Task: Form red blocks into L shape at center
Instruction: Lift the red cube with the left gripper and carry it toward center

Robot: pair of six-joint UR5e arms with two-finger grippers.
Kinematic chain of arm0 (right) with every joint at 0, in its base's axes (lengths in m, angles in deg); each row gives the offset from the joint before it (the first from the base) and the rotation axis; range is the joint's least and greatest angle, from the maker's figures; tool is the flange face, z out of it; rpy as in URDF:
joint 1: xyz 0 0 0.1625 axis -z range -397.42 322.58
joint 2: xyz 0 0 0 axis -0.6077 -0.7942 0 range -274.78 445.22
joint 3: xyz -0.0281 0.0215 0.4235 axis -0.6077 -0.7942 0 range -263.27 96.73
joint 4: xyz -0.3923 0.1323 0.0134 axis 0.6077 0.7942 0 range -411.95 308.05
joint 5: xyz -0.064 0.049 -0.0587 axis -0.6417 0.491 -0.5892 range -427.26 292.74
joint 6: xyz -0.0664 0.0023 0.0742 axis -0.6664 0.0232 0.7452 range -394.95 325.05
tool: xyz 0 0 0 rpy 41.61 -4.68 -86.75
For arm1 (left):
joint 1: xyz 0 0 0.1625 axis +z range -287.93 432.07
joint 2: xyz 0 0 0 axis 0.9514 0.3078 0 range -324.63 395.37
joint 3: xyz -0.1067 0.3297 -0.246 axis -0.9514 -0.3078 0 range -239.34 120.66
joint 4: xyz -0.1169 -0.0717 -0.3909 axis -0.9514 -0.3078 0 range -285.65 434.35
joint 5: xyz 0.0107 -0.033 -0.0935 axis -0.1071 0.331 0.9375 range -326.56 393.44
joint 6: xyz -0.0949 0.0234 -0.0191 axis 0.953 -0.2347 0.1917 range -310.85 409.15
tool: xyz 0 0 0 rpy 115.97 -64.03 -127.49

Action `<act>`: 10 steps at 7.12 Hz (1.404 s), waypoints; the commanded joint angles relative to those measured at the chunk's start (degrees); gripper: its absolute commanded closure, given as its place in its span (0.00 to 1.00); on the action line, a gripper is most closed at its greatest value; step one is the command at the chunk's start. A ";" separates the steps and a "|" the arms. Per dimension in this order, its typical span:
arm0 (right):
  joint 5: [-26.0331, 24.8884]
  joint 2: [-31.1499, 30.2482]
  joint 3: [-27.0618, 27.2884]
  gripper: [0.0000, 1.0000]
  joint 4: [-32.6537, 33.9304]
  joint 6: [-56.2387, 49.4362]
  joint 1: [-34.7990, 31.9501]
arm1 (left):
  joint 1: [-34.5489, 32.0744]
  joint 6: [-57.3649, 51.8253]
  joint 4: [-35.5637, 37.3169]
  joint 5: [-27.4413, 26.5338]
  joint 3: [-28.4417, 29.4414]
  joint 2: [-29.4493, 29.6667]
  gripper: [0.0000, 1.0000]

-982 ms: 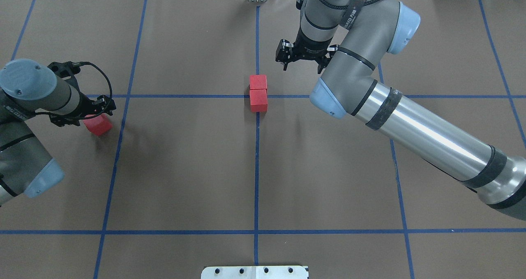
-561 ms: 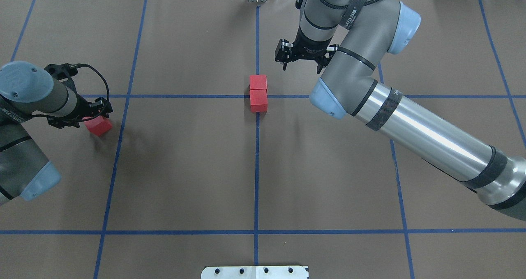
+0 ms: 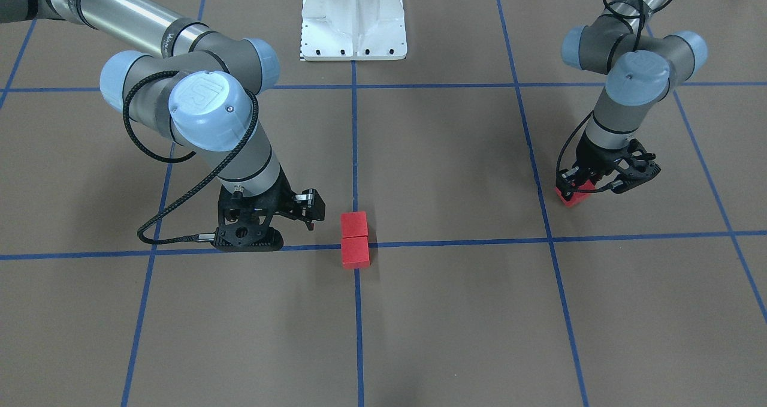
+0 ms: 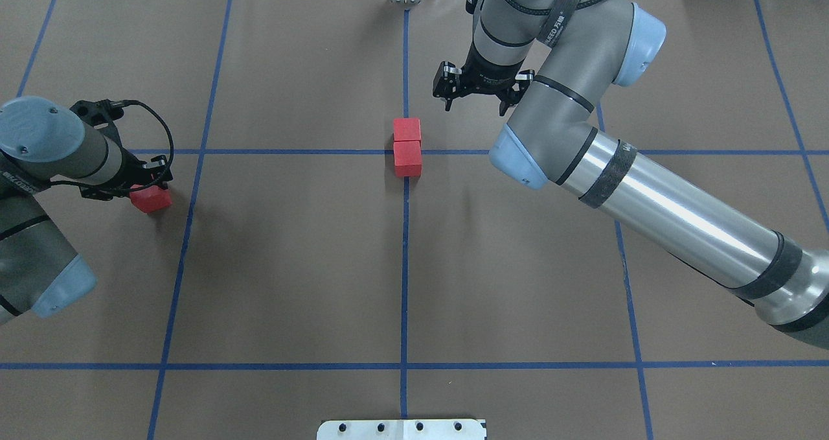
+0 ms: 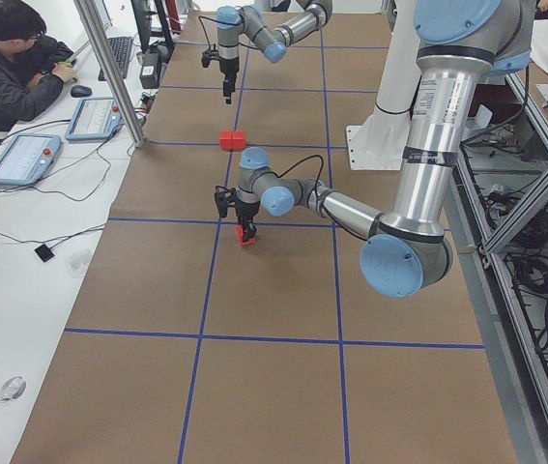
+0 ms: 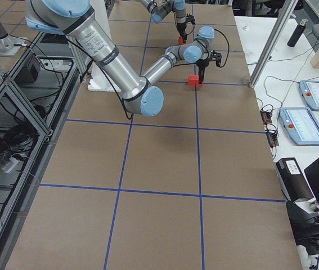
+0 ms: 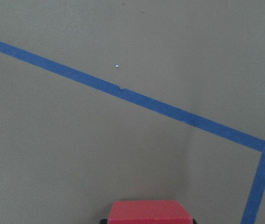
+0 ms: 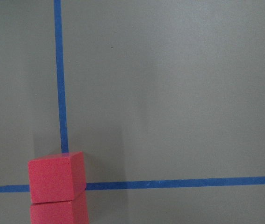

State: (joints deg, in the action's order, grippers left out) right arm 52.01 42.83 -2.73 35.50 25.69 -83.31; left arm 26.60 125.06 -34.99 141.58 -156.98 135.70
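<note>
Two red blocks (image 4: 407, 129) (image 4: 407, 159) lie touching in a straight line over the center (image 4: 405, 151), also seen as red blocks (image 3: 353, 223) (image 3: 355, 252). The third red block (image 4: 152, 201) (image 3: 569, 198) is far out on my left side, beside a tape line. My left gripper (image 4: 146, 188) is shut on it; the left wrist view shows this block (image 7: 148, 211) between the finger ends. Just beyond the pair, my right gripper (image 4: 474, 106) hangs open and holds nothing. Its wrist view shows the pair (image 8: 56, 177) at lower left.
Blue tape lines grid the brown table cover. The white robot base plate (image 3: 353, 17) is at the table's near-robot edge. A seated person (image 5: 13, 58), tablets and a metal post (image 5: 109, 68) stand along the far side.
The left gripper and its red block have shifted slightly left, and the block has turned to sit squarer. The right gripper has barely moved.
</note>
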 commanded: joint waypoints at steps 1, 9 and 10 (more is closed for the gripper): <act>0.00 -0.15 0.05 0.01 0.00 0.00 0.01 | -0.05 -2.86 1.41 0.58 -3.86 0.65 1.00; 0.26 -4.36 0.23 0.01 -6.42 -0.09 -0.17 | -1.91 -27.05 17.74 0.32 3.82 27.87 1.00; 0.43 -4.36 0.23 0.01 -6.50 -0.17 -0.43 | -1.46 -26.87 17.59 0.58 6.99 30.77 1.00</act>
State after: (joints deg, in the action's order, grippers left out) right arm 52.27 38.68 -2.52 29.39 25.59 -83.51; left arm 24.62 98.17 -18.24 141.94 -153.77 162.57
